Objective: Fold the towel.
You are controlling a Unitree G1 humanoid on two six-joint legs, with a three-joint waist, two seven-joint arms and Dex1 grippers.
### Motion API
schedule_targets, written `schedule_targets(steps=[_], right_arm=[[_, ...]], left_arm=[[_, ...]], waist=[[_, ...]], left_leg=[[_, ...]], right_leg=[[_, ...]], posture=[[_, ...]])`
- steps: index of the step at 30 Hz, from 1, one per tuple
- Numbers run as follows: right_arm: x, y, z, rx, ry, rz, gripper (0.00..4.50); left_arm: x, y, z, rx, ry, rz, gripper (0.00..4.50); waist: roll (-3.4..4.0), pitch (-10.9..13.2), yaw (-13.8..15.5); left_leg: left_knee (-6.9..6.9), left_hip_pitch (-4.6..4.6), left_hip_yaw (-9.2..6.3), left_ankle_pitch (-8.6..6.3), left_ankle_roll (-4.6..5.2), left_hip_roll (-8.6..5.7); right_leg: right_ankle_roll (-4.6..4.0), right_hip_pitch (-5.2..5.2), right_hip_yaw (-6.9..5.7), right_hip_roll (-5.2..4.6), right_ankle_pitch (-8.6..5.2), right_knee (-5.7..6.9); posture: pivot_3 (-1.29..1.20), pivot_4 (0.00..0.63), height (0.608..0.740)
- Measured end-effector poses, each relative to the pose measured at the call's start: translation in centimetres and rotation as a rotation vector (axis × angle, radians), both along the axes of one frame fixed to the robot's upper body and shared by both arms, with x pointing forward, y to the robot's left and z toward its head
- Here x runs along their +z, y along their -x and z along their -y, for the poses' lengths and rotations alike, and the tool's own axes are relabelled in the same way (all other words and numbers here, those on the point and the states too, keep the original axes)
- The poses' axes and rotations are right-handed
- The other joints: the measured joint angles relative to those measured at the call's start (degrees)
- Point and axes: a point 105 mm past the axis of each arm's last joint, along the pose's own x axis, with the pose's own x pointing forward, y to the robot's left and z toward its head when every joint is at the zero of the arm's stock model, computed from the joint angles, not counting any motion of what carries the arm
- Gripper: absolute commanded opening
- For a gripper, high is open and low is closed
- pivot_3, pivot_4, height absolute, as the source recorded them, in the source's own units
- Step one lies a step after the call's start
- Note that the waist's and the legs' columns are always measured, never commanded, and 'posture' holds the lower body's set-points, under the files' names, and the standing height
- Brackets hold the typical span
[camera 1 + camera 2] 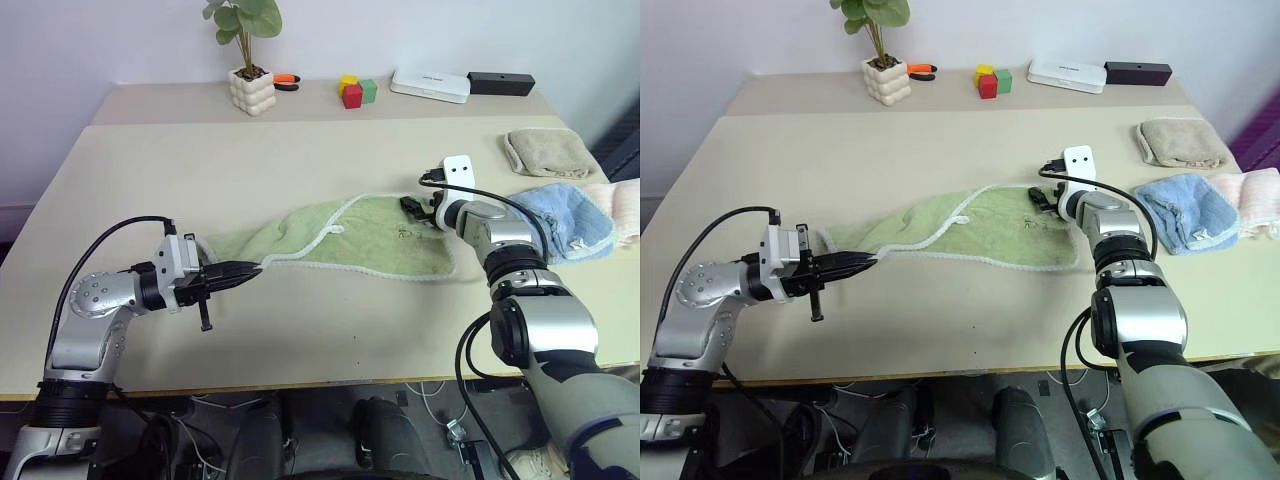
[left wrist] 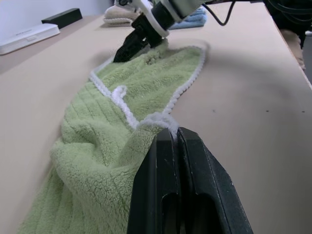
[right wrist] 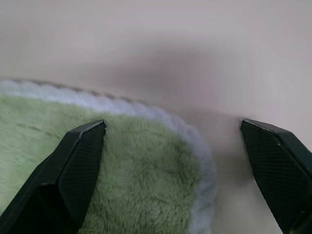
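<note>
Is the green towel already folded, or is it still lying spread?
Mostly spread: the towel lies flat, rumpled at the end pinched by the left tool.

Towel (image 1: 370, 238) on table (image 1: 300, 330), between grippers.

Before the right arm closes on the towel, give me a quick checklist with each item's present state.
1. Left gripper shut on the towel at its trimmed corner: ok.
2. Right gripper fingers spread wide: ok.
3. Towel's far corner between the right fingers: ok, one finger is over the cloth, the other over bare table.
4. Towel flat: not ok, bunched toward the left gripper.
5. Blue towel apart from the green towel: ok.
6. Right fingers touching cloth: cannot tell.
</note>
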Motion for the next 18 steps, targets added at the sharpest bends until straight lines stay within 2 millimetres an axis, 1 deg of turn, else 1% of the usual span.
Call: schedule_targets(steps=[2, 3, 5, 6, 7, 9, 10, 15, 18], right_arm=[[-0.05, 0.00, 0.00, 0.000, -0.004, -0.011, 3.66], [-0.01, -0.02, 0.01, 0.000, -0.004, -0.012, 3.24], [-0.12, 0.04, -0.14, 0.013, -0.008, -0.019, 2.21], [-0.16, 0.07, -0.25, 0.023, -0.011, -0.022, 1.58], [-0.14, 0.10, -0.43, 0.037, -0.018, -0.026, 1.17], [-0.04, 0.11, -0.74, 0.056, -0.024, -0.029, 0.19], [0.03, 0.10, -0.83, 0.064, -0.022, -0.030, 0.09], [0.18, 0.18, -0.72, 0.089, 0.009, -0.030, 0.09], [0.21, 0.61, -0.18, 0.125, 0.014, -0.018, 0.09]], left_arm=[[-0.03, 0.15, 0.06, -0.001, -0.002, 0.001, 0.00], [0.00, 0.17, 0.10, -0.003, -0.002, 0.003, 0.00], [0.05, 0.18, 0.12, -0.003, -0.002, 0.005, 0.00], [0.04, 0.17, 0.12, -0.002, -0.003, 0.005, 0.00], [0.04, 0.17, 0.12, -0.002, -0.003, 0.005, 0.00], [0.03, 0.16, 0.11, -0.001, -0.004, 0.006, 0.00], [0.03, 0.15, 0.11, 0.000, -0.004, 0.006, 0.00], [-0.09, -0.07, -0.07, 0.013, -0.004, 0.005, 0.00], [-0.10, -0.71, -0.63, 0.056, 0.011, 0.000, 0.00]], waist=[[0.00, 0.0, 0.0], [-0.01, 0.0, 0.0], [-0.01, 0.0, 0.0], [-0.01, 0.0, 0.0], [-0.01, 0.0, 0.0], [-0.01, 0.0, 0.1], [-0.01, 0.0, 0.2], [0.00, 0.0, 0.3], [0.01, 0.0, 0.4]], left_leg=[[0.00, 0.01, -0.01, 0.00, 0.00, 0.00], [0.00, 0.01, -0.01, 0.00, 0.00, 0.00], [0.00, 0.03, -0.01, 0.00, 0.00, 0.00], [0.00, 0.03, -0.01, 0.00, 0.00, 0.00], [0.00, 0.03, -0.01, 0.00, 0.00, 0.00], [0.00, 0.03, -0.01, 0.00, 0.00, 0.00], [0.01, 0.03, -0.02, 0.00, 0.00, 0.00], [0.02, 0.03, -0.02, 0.00, 0.00, 0.00], [0.02, 0.01, -0.02, 0.00, 0.00, 0.00]], right_leg=[[0.00, 0.02, 0.00, 0.00, 0.00, 0.00], [0.00, 0.02, 0.00, 0.00, 0.00, 0.00], [0.00, 0.04, 0.00, 0.00, 0.00, 0.00], [0.00, 0.04, 0.00, 0.00, 0.00, 0.00], [0.00, 0.05, 0.00, 0.00, 0.00, 0.00], [0.00, 0.05, 0.00, 0.00, 0.00, 0.00], [0.00, 0.06, 0.00, 0.00, 0.00, 0.00], [0.00, 0.06, -0.01, 0.00, 0.00, 0.00], [0.00, 0.05, 0.00, 0.00, 0.00, -0.01]], posture=[[0.00, 0.150, 0.735], [0.00, 0.150, 0.735], [0.00, 0.150, 0.735], [0.00, 0.150, 0.735], [0.00, 0.150, 0.735], [0.00, 0.150, 0.735], [0.00, 0.150, 0.735], [0.00, 0.150, 0.735], [0.00, 0.150, 0.735]])
